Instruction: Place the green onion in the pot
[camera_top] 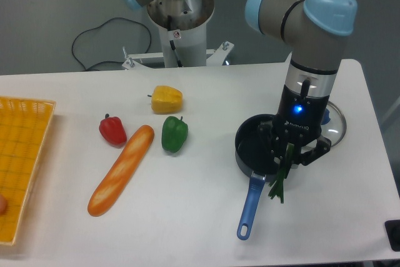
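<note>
The pot [253,145] is a small black saucepan with a long blue handle [250,207] pointing toward the table's front. My gripper [289,153] hangs over the pot's right rim and is shut on the green onion [281,179], a thin bunch of dark green stalks. The stalks hang down from the fingers, and their lower ends are in the air well above the table. The upper part of the onion shows in front of the fingers.
A glass lid [334,123] lies behind my gripper at the right. A green bell pepper [174,134], a yellow pepper [167,99], a red pepper [112,130] and a bread loaf [121,170] lie left of the pot. A yellow basket [22,154] stands at the left edge.
</note>
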{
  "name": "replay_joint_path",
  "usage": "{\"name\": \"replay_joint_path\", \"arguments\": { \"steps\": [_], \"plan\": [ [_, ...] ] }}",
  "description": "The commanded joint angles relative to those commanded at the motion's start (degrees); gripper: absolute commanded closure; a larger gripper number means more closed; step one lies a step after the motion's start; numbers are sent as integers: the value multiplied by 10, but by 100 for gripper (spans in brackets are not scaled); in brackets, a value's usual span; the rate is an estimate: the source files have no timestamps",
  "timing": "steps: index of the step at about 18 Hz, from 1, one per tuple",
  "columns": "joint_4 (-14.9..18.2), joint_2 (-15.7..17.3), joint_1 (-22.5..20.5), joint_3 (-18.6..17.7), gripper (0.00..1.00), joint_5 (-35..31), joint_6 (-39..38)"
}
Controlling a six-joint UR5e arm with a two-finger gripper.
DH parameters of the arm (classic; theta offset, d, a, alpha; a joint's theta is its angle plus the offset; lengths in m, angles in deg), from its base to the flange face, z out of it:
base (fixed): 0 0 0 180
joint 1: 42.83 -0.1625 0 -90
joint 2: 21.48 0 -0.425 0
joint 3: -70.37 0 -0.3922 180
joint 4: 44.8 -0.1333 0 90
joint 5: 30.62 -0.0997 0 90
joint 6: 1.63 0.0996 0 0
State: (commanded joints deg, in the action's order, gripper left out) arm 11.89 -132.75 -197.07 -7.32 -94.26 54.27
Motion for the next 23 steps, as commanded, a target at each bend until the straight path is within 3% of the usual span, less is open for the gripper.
{"name": "replay_joint_path", "arguments": {
  "steps": [8,17,23],
  "plan": [
    [-4,-6,-8,1,91,33,14],
    [-4,-4,-4,-24,91,34,18],
    [-4,-8,-6,-37,90,71,54]
  ]
}}
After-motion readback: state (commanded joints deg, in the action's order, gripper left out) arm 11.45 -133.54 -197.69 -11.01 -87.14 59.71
